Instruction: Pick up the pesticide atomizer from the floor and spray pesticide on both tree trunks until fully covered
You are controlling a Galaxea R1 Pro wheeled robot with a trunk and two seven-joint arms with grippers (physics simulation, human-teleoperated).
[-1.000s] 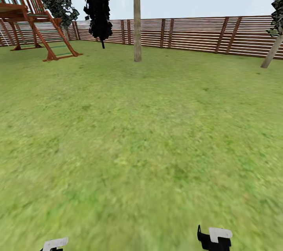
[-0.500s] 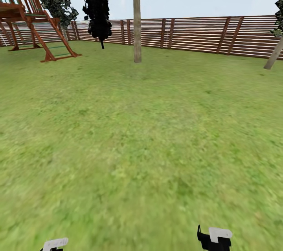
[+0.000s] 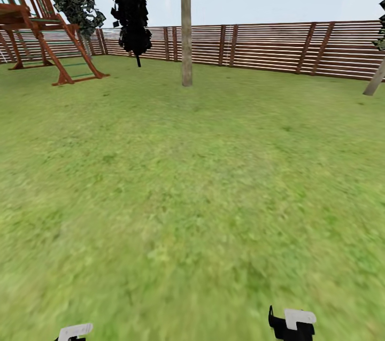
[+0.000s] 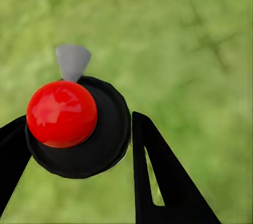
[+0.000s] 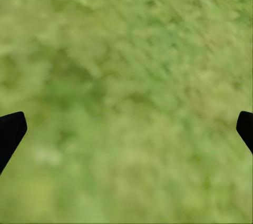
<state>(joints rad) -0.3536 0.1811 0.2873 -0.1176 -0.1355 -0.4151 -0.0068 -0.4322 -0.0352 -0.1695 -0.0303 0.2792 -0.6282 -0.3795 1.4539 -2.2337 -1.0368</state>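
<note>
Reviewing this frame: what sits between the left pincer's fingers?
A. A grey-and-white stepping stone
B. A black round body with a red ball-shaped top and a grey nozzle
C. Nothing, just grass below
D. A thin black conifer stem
B: in the left wrist view the pesticide atomizer, black and round with a red top and a grey nozzle, sits between the fingers of the left pincer, over blurred grass.

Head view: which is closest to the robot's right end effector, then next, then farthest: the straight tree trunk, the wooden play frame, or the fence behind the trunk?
From the right end effector:
1. Tree trunk, ahead on the lawn, a bit left of centre.
2. Play frame, far left and a little deeper; close to the trunk's rank.
3. Fence, across the back.
</note>
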